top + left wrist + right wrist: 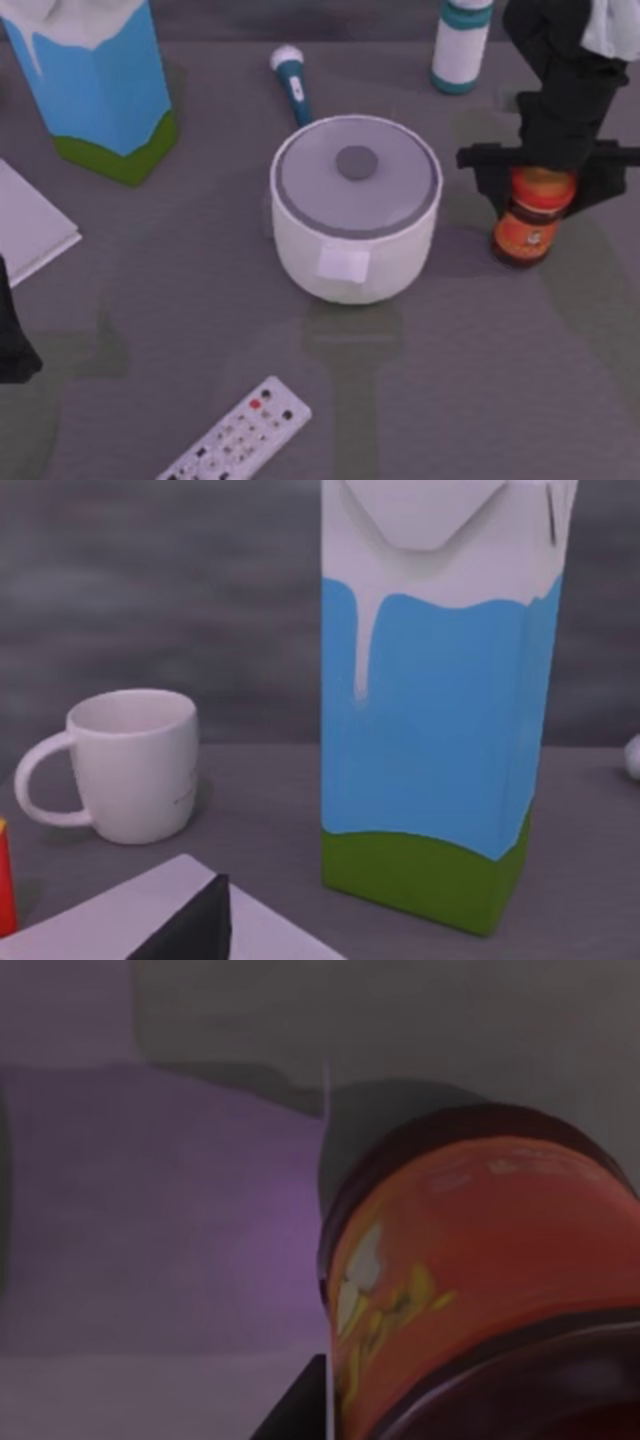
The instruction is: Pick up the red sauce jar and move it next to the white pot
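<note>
- Two arms are in the top view: the left arm point(15, 345) is mostly cut off at the table's left edge, and I cannot tell how its jaws stand.
- The right gripper point(545, 180) is at the jar's cap, jaws pinching the red sauce jar point(530, 225), which is right of the white pot point(355, 205), slightly apart.
- The pot's grey lid point(357, 172) is on, hiding its inside.
- The milk carton point(95, 80) and white bottle point(460, 45) are cropped at the top edge.
- The white mug point(135, 765) in the left wrist view looks empty.

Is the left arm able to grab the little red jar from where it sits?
Probably not: the small red-capped sauce jar is at the table's right with the right pincer around it, and the big white pot stands between it and the parked left arm.
</note>
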`<action>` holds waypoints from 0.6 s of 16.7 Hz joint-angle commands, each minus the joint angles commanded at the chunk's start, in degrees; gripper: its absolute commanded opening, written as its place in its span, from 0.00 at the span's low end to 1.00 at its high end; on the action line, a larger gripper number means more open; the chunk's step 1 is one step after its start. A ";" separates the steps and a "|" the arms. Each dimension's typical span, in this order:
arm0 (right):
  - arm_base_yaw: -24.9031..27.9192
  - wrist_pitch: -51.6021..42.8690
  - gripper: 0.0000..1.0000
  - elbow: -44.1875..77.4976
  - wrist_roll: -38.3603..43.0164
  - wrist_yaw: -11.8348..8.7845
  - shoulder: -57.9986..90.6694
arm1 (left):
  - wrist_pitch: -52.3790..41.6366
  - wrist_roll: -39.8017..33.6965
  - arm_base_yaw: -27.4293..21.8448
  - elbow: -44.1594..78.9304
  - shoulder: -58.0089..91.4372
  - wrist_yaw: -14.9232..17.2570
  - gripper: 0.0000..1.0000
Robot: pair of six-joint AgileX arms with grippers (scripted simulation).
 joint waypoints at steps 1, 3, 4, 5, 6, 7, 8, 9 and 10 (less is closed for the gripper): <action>0.00 0.00 0.00 0.00 0.00 0.00 0.00 | 0.00 0.00 0.00 0.00 0.00 0.00 1.00; 0.00 0.00 0.00 0.00 0.00 0.00 0.00 | 0.00 0.00 0.00 0.00 0.00 0.00 1.00; 0.00 0.00 0.08 0.00 0.00 0.00 0.00 | 0.00 0.00 0.00 0.00 0.00 0.00 1.00; 0.00 0.00 0.15 0.00 0.00 0.00 0.00 | 0.00 0.00 0.00 0.00 0.00 0.00 1.00; 0.00 0.00 0.23 0.00 0.00 0.00 0.00 | 0.00 0.00 0.00 0.00 0.00 0.00 1.00; 0.00 0.00 0.30 0.00 0.00 0.00 0.00 | 0.00 0.00 0.00 0.00 0.00 0.00 1.00; 0.00 0.00 0.38 0.00 0.00 0.00 0.00 | 0.00 0.00 0.00 0.00 0.00 0.00 1.00; 0.00 0.00 0.45 0.00 0.00 0.00 0.00 | 0.00 0.00 0.00 0.00 0.00 0.00 1.00; 0.00 0.00 0.53 0.00 0.00 0.00 0.00 | 0.00 0.00 0.00 0.00 0.00 0.00 1.00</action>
